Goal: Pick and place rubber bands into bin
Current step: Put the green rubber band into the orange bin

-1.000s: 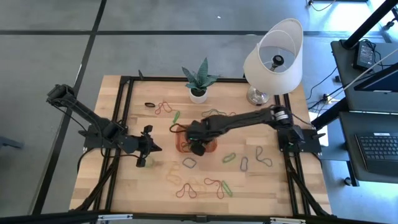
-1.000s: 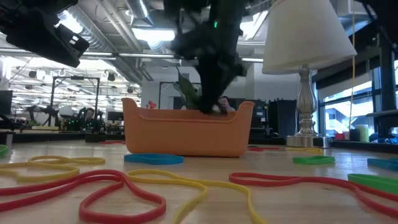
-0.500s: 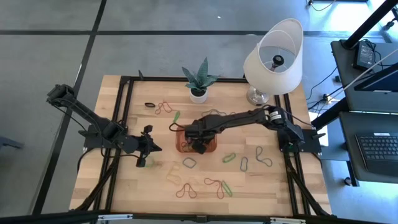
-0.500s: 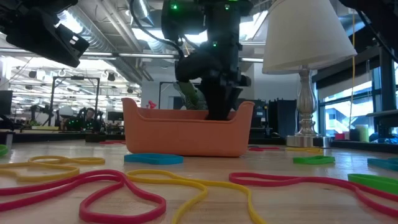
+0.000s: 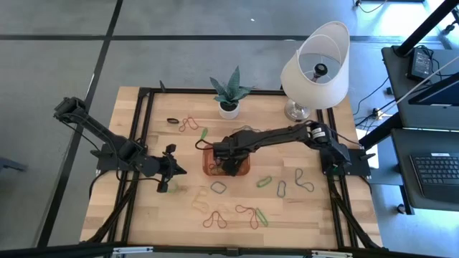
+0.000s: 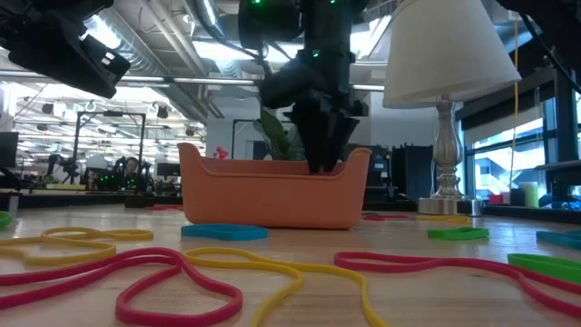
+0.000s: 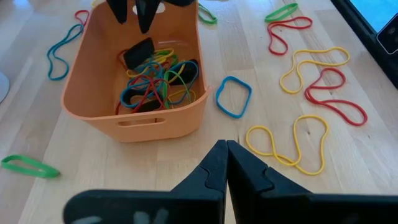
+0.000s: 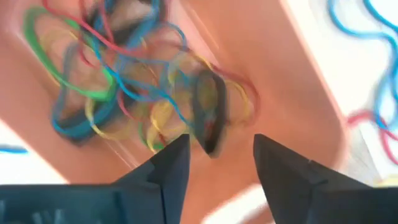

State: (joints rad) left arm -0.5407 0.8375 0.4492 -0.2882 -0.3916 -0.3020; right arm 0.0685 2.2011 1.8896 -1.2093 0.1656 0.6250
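Two hazards for you, largest first: the lamp [image 5: 315,68] and plant pot [image 5: 229,107] stand near the bin [image 5: 209,166] mid-counter, risking a knock on withdrawal; the right pincer [image 8: 214,158], tips apart inside it, could snag piled rubber bands [image 7: 158,81]; left pincer [image 7: 225,163], together, waits beside.

1 bin [image 5: 215,169], 1 lamp [image 5: 314,68], 1 potted plant [image 5: 229,93], 2 arms, a dozen-plus loose rubber bands [image 5: 219,188].
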